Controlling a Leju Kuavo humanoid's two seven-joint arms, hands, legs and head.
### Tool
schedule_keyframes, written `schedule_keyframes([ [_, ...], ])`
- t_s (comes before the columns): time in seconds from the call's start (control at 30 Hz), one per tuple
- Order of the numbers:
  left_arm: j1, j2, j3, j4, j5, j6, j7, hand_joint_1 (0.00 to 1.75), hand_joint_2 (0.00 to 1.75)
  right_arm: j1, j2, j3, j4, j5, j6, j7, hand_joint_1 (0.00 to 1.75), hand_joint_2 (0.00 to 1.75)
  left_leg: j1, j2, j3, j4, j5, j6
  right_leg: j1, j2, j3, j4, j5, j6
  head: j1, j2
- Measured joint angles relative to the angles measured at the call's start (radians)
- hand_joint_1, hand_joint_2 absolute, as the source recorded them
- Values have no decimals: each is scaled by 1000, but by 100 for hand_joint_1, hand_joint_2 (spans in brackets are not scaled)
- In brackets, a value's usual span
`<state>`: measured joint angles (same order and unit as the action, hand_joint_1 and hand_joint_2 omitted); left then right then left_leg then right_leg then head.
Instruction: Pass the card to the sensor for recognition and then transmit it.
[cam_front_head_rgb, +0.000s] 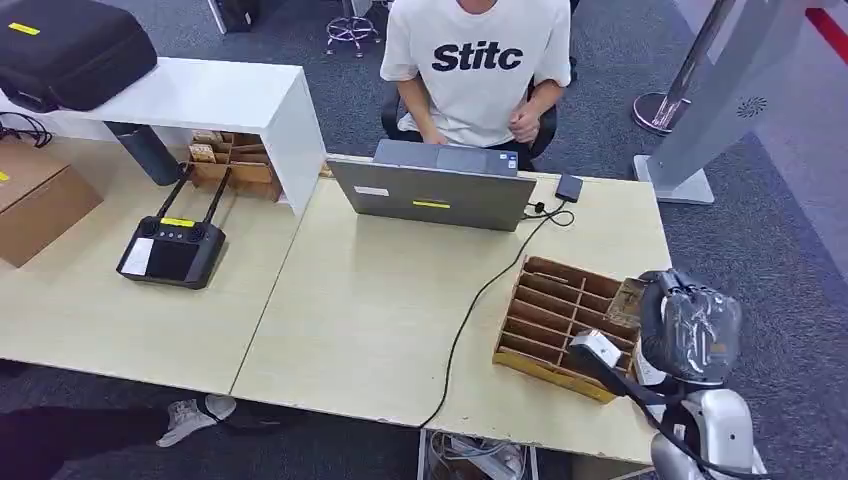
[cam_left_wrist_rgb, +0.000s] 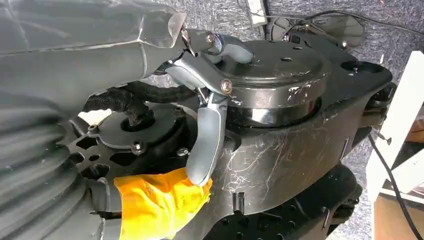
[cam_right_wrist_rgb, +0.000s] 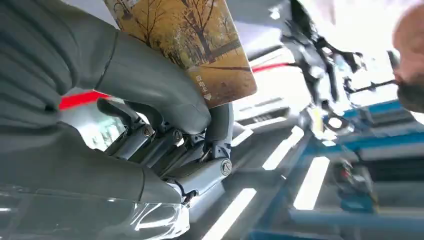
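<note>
My right hand (cam_front_head_rgb: 690, 325), wrapped in clear plastic, hovers over the right end of a wooden slotted rack (cam_front_head_rgb: 550, 320). It pinches a card (cam_right_wrist_rgb: 200, 45) printed with autumn trees between thumb and fingers (cam_right_wrist_rgb: 150, 95); the card's edge (cam_front_head_rgb: 628, 300) shows just left of the hand. A small black box (cam_front_head_rgb: 569, 187) wired to the grey laptop (cam_front_head_rgb: 435, 190) lies at the far side of the table. My left hand (cam_left_wrist_rgb: 200, 90) hangs low beside my body, one grey finger (cam_left_wrist_rgb: 206, 145) pointing down, holding nothing.
A person in a white T-shirt (cam_front_head_rgb: 478, 70) sits behind the laptop. A black cable (cam_front_head_rgb: 480, 300) crosses the beige table (cam_front_head_rgb: 370, 310) to its front edge. A black remote controller (cam_front_head_rgb: 172, 250) lies on the left table, beside a cardboard box (cam_front_head_rgb: 35, 205).
</note>
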<state>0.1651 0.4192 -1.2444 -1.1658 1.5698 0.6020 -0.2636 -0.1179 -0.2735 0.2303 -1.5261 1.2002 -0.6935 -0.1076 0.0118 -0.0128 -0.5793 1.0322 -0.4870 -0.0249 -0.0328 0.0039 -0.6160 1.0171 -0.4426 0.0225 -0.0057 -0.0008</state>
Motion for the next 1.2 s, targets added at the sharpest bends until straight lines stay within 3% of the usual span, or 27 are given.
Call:
schedule_keyframes([
  [0.1,-5,-3,-5,12,0,-16,-1,0,175,-19,52,-76,-70,-42,-1,-163,175,175,0,0,0,0,0,0,0,0,0,0,0,0,0,0],
  [0.13,-9,-4,-9,20,0,-25,-1,0,175,-36,64,-95,-87,-61,-1,-175,175,175,0,0,0,0,0,0,0,0,0,0,0,0,0,0],
  [0.2,-22,-6,-23,40,0,-47,2,0,175,-103,67,-90,-88,-89,32,-111,175,175,0,1,0,0,0,0,0,1,0,1,0,0,0,0],
  [0.33,-58,-7,-55,105,-3,-123,19,0,175,-359,61,18,15,-122,295,44,175,175,-1,9,0,0,4,-2,-1,9,-4,1,7,-2,-1,0],
  [0.43,-80,-18,-77,178,-25,-202,31,0,175,-574,65,136,175,-110,425,109,175,175,-2,8,-1,0,8,0,-2,9,-5,1,10,0,-2,0],
  [0.6,-102,-57,-85,329,-51,-291,44,0,175,-847,108,305,465,-84,541,181,175,175,-1,2,-3,0,12,-2,-2,5,-6,1,11,0,-1,0],
  [0.83,-119,-107,-86,441,-63,-310,60,0,175,-984,172,443,724,-54,592,216,175,175,-1,1,-4,0,12,-2,-2,4,-6,1,11,0,-1,0],
  [1.17,-122,-115,-86,450,-55,-278,93,0,175,-993,193,509,834,-49,587,222,175,175,-1,1,-4,0,12,-1,-2,3,-6,0,11,0,-1,0],
  [1.2,-122,-115,-86,449,-55,-275,93,0,175,-993,193,511,838,-50,587,222,141,175,-1,1,-4,0,12,-1,-2,3,-6,0,11,0,0,0],
])
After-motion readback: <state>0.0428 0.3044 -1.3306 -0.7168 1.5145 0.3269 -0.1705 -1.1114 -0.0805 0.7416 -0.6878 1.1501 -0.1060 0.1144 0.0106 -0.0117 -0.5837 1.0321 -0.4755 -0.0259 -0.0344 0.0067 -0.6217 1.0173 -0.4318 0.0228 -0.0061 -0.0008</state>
